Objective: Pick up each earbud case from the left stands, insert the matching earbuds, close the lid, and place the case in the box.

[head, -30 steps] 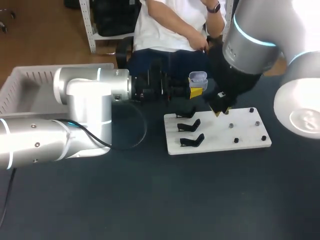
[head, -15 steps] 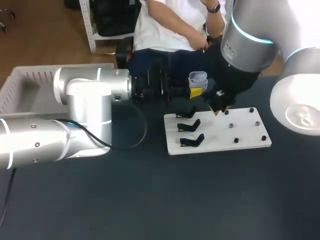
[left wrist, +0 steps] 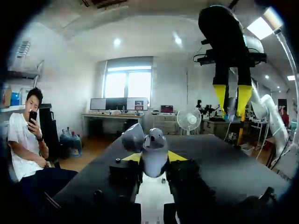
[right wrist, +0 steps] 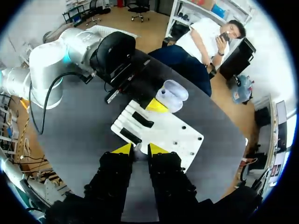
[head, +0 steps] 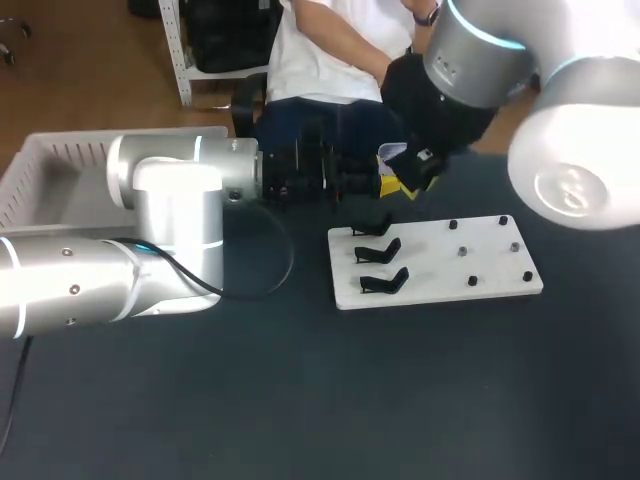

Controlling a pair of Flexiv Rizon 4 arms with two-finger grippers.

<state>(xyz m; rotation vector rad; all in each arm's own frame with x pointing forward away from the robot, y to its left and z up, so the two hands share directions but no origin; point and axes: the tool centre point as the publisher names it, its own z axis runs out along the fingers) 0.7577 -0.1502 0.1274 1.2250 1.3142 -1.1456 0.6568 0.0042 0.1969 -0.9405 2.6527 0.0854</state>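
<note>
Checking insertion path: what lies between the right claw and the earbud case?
Nothing; left wrist view shows bare air between right claw, holding an earbud, and earbud case.

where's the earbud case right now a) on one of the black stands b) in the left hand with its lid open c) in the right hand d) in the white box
b: the left wrist view shows the earbud case clamped between the yellow tips of the left hand, its lid open.
</note>
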